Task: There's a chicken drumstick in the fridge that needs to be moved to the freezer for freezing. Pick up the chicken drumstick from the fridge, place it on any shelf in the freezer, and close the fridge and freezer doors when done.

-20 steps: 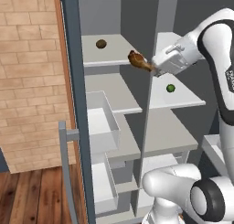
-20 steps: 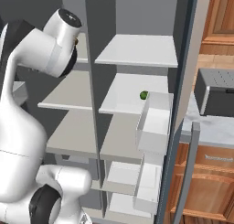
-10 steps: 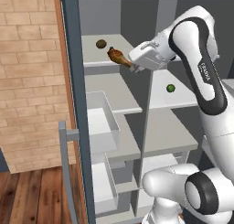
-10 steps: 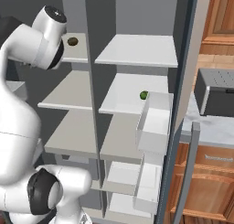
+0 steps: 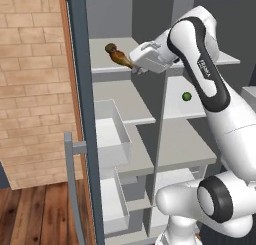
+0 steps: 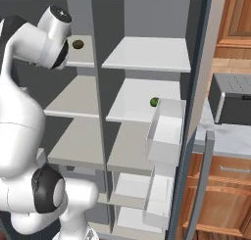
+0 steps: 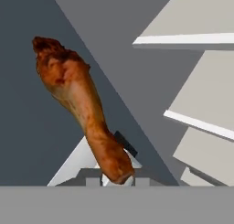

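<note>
Gripper (image 5: 134, 68) pinching chicken drumstick (image 5: 118, 56) by its thin end.
Drumstick held over the top shelf (image 5: 102, 59) in the freezer (image 5: 120, 114), doors open, green ball (image 5: 186, 96) in the fridge.

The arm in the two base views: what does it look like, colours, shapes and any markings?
The arm is glossy white, built of thick rounded segments with dark grey to black bands at the joints. One black band on the upper link carries small white lettering, too small to read. The hand has a boxy white body. A round white cap ringed in black sits on the lower joint. No cables show.
</note>
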Motion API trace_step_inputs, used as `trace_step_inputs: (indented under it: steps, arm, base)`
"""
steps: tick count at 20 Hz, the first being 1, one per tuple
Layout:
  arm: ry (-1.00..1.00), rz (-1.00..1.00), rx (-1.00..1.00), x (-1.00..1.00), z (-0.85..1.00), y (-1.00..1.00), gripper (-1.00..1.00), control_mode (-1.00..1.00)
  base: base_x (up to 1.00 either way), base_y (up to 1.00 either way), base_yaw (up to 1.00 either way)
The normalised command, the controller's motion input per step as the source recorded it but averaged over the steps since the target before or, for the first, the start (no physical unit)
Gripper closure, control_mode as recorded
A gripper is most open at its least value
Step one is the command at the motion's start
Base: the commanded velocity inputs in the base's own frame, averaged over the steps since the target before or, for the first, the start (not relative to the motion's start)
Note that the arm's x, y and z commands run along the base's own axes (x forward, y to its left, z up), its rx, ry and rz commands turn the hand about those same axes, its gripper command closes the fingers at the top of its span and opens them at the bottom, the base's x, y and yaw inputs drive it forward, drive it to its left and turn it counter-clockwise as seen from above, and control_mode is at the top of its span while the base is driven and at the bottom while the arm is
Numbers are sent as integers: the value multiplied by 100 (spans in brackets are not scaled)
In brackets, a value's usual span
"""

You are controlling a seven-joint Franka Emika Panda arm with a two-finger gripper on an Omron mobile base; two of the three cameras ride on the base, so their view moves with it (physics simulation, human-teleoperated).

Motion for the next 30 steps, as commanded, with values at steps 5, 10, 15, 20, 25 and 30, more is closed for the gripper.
trace_step_inputs:
  steps: [5, 10, 15, 20, 25, 30]
  arm:
    - [0, -8, 0, 34, 0, 0, 100, -100]
    - [0, -20, -5, 45, 0, 8, 100, -100]
    - [0, -21, -5, 35, 0, 6, 100, -100]
    - [0, -14, -3, 20, -2, 0, 100, -100]
    - [0, -7, -2, 27, -20, 0, 100, -100]
    - [1, 0, 0, 35, -9, -15, 100, -100]
  base:
    - [0, 0, 0]
    - [0, 0, 0]
    - [0, 0, 0]
    - [0, 0, 0]
    - [0, 0, 0]
    - [0, 0, 0]
